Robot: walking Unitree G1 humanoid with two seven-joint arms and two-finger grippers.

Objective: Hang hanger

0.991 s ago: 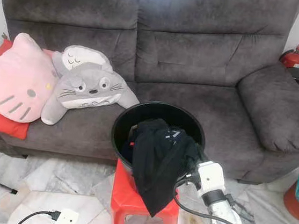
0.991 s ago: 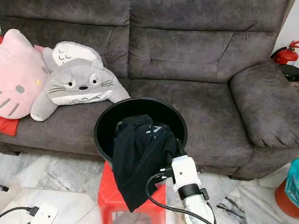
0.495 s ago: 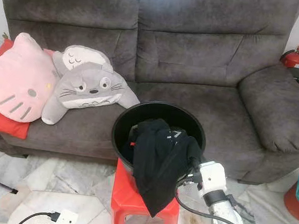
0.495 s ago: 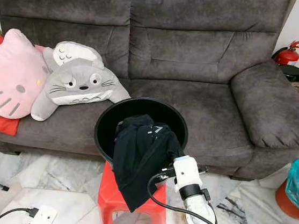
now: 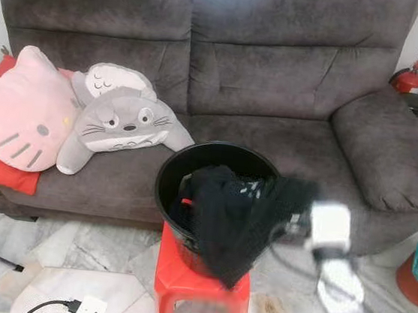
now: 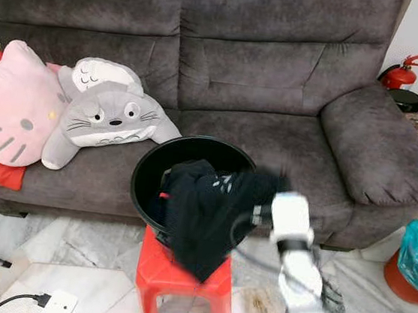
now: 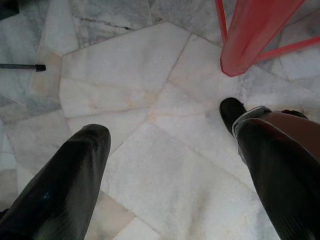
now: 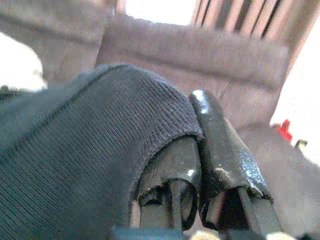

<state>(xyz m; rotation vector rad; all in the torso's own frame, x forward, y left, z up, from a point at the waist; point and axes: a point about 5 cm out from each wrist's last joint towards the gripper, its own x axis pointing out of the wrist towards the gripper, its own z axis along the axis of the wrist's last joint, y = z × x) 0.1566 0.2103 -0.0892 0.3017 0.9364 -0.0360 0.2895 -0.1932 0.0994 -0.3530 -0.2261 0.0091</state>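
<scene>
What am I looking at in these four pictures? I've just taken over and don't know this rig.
The two wide pictures come from the robot's head, looking down at a grey sofa. In front of it a black bucket of clothes stands on a red stool. The silver arm on the right is the robot's right arm; its right tool is closed on a black garment that spills out of the bucket. That arm is blurred. The close picture of knit cloth is from that wrist. The floor picture is from the left wrist, where the left tool hangs open over marble tiles. Two plush cushions lie on the sofa.
</scene>
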